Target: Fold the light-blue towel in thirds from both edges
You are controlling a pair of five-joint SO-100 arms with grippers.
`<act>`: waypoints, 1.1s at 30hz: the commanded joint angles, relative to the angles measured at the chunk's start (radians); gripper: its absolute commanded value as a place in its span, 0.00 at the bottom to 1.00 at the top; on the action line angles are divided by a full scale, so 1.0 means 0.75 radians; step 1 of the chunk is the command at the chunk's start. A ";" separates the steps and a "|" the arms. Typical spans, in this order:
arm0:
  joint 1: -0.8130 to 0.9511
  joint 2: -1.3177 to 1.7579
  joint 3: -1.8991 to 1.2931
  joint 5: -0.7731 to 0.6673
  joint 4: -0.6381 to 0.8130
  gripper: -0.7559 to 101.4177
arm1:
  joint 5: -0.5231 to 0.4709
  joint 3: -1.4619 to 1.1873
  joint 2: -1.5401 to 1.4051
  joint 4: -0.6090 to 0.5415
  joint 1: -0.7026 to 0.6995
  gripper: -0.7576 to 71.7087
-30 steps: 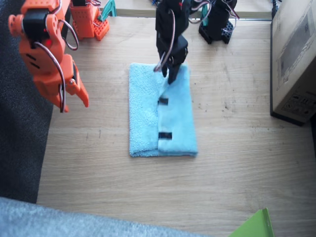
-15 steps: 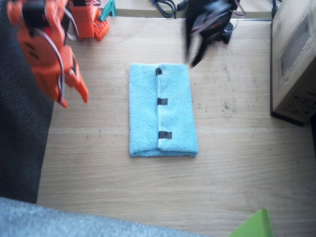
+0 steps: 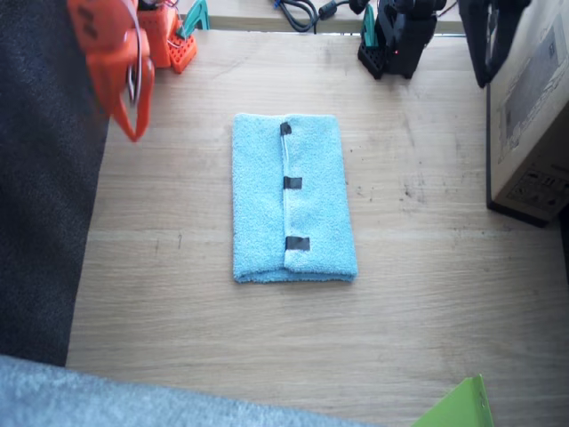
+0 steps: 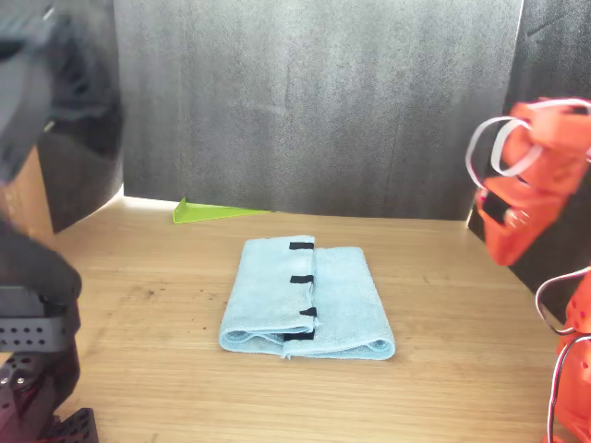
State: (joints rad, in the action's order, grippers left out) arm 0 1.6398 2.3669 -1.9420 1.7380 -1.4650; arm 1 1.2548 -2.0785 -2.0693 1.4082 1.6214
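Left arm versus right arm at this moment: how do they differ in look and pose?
The left arm is black, while the right arm is orange. The left arm sits by the cardboard box; the right arm hangs over the table edge beside the dark carpet. Both are blurred and clear of the folded light-blue towel, touching nothing.

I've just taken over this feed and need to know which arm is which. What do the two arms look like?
The right arm is bright orange plastic with black servo blocks and looped white and grey cables, ending in tapered orange jaws. The left arm is all black; it is blurred, so its cabling is hard to make out.
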 commanded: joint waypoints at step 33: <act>0.010 1.082 -1.133 -0.211 0.245 0.03 | 0.301 -0.935 -1.440 -0.149 -0.438 0.07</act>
State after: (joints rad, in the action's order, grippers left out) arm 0 1.6475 3.1661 -2.7842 1.5585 -1.2855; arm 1 1.4465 -2.7826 -3.1416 1.3070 1.2870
